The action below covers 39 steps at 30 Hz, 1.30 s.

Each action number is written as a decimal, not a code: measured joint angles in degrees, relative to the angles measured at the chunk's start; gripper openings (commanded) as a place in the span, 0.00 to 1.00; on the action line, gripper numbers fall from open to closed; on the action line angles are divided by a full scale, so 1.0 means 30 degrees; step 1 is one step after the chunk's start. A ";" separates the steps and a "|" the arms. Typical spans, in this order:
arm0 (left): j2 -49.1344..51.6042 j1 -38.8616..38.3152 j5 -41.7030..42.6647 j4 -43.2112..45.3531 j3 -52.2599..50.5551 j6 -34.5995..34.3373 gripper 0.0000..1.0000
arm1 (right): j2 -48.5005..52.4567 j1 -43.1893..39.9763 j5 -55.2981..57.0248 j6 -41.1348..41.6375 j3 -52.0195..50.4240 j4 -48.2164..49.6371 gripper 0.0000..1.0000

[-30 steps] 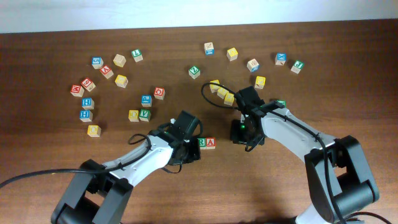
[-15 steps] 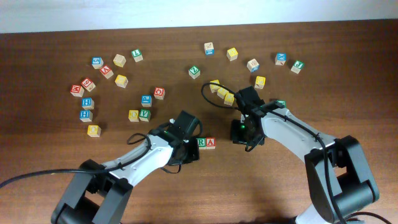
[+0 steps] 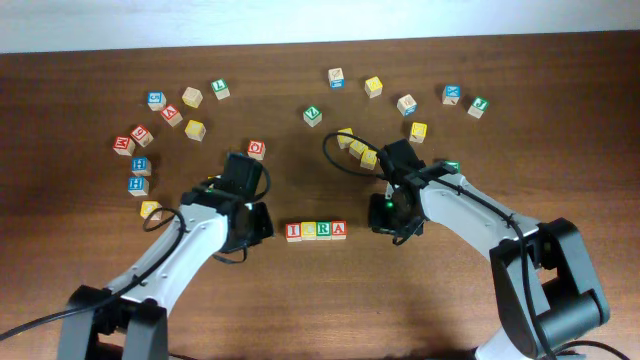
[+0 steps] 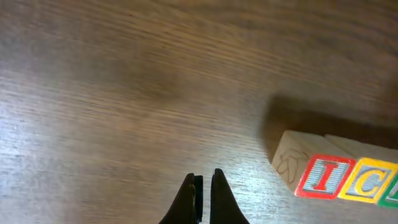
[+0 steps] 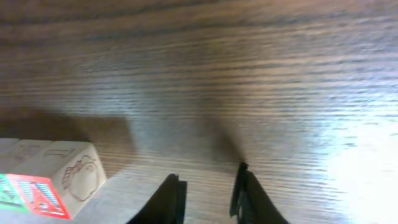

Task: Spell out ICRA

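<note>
Four cubes stand in a touching row at the table's middle: red I point(image 3: 293, 231), yellow C point(image 3: 308, 230), green R point(image 3: 323, 230), red A point(image 3: 338, 229). My left gripper point(image 3: 262, 228) is shut and empty, just left of the row and apart from it. In the left wrist view its tips point(image 4: 204, 177) sit low over bare wood, with the I point(image 4: 323, 176) and C point(image 4: 373, 182) off to the right. To the right of the row, my right gripper point(image 3: 385, 222) is open with nothing between its fingers point(image 5: 208, 174). The A point(image 5: 37, 193) lies at its lower left.
Several other letter cubes lie scattered across the back of the table. A yellow group point(image 3: 355, 148) sits close behind my right arm, with a green cube point(image 3: 452, 166) beside it. Blue cubes point(image 3: 139, 174) and a yellow one point(image 3: 150, 210) lie at the left.
My left arm has drawn back to the left, off the row, uncovering the I and C cubes. The right gripper's jaws have narrowed a little; that arm stays in place.
</note>
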 measured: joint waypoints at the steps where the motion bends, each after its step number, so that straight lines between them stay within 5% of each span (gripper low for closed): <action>1: 0.0044 0.0007 -0.0051 0.0284 0.0007 0.0138 0.00 | 0.0000 0.0000 -0.0160 0.0007 0.0000 0.0058 0.15; 15: 0.2681 0.0007 0.3359 0.2798 0.0007 0.1144 0.00 | 0.0000 0.1144 -0.0495 0.0335 0.0000 0.1501 0.15; 39: 0.2681 -0.0393 0.4503 0.3220 0.0000 0.1574 0.00 | 0.0000 0.2361 -0.0488 0.0823 0.0000 0.2375 0.16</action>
